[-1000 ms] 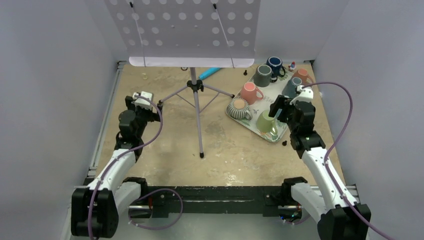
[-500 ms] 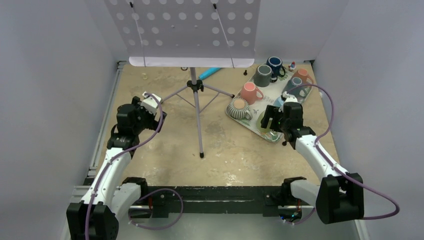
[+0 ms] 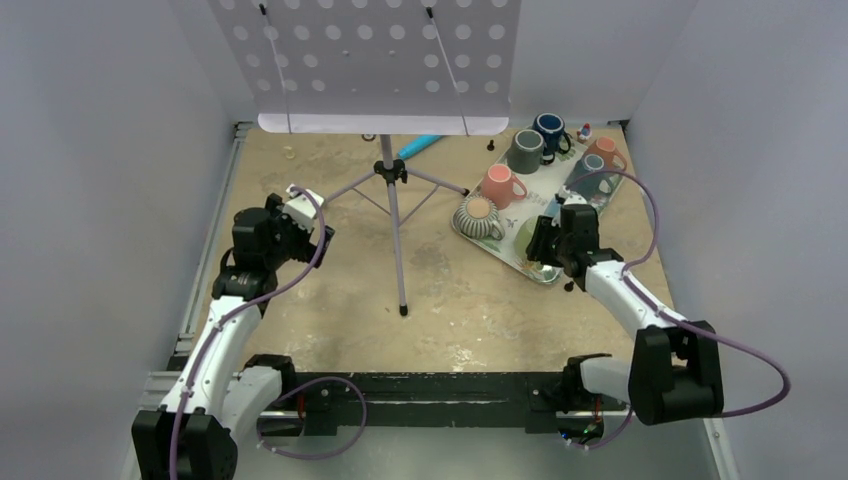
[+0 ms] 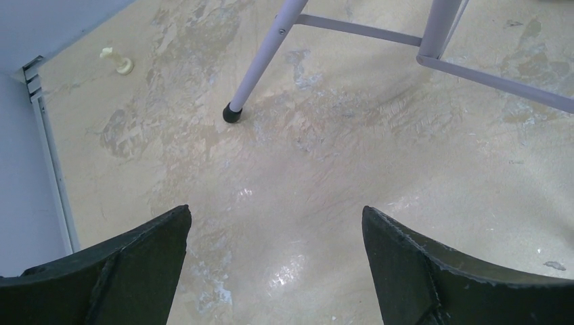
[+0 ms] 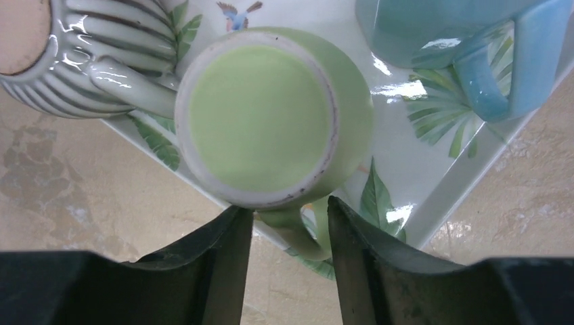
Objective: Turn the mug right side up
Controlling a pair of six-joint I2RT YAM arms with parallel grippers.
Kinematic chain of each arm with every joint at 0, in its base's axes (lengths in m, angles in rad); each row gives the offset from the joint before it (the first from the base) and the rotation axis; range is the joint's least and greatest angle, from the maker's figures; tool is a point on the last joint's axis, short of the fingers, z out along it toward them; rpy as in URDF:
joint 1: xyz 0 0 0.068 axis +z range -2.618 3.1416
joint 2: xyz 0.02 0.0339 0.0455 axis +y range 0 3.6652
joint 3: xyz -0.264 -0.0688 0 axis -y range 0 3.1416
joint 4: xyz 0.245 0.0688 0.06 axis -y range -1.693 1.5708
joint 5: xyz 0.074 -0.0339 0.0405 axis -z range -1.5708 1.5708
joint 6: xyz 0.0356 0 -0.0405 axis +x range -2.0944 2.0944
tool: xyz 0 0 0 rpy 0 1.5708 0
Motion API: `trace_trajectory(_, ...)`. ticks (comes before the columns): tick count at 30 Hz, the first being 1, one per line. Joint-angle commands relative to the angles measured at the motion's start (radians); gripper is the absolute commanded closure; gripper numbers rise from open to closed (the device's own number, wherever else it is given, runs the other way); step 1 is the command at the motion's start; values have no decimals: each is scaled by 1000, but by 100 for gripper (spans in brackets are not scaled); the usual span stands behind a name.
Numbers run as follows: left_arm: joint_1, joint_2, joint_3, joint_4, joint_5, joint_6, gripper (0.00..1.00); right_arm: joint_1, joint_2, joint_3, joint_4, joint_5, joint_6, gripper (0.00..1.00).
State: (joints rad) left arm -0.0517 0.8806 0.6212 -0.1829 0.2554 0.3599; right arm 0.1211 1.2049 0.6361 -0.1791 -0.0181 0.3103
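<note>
A light green mug (image 5: pixel 260 115) stands upside down, base up, on the leaf-patterned tray (image 5: pixel 447 189). Its handle (image 5: pixel 298 237) points toward my right gripper (image 5: pixel 290 210). The two fingers stand close on either side of the handle and appear to touch it. In the top view the right gripper (image 3: pixel 545 245) sits low over the tray's near corner and hides most of the green mug (image 3: pixel 527 240). My left gripper (image 3: pixel 318 232) is open and empty over bare table at the left, also shown in its wrist view (image 4: pixel 274 223).
A striped mug (image 3: pixel 478 217) lies beside the green one, and a light blue mug (image 5: pixel 460 40) stands behind it. Pink (image 3: pixel 497 185), grey (image 3: pixel 524 150) and dark blue (image 3: pixel 549 127) mugs stand farther back. A music stand (image 3: pixel 395 200) occupies the table's middle, one foot (image 4: pixel 232 114) near my left gripper.
My right gripper has come down and toward the tray's near corner, with its fingers now around the green mug's handle. The left arm shifted slightly, and is still moving slowly.
</note>
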Motion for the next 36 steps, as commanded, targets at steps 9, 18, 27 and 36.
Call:
trace_trajectory(9,7,-24,230,-363,133,84,0,27,58,42,23,-60,-18,100)
trace_trajectory(18,6,-28,551,-885,435,82,5,90,-392,93,11,-267,-12,100)
trace_trajectory(27,4,-61,702,-871,891,-223,7,337,-640,51,530,-588,245,100)
trace_trajectory(36,-48,-65,531,-278,983,-870,9,847,-354,178,863,-406,207,100)
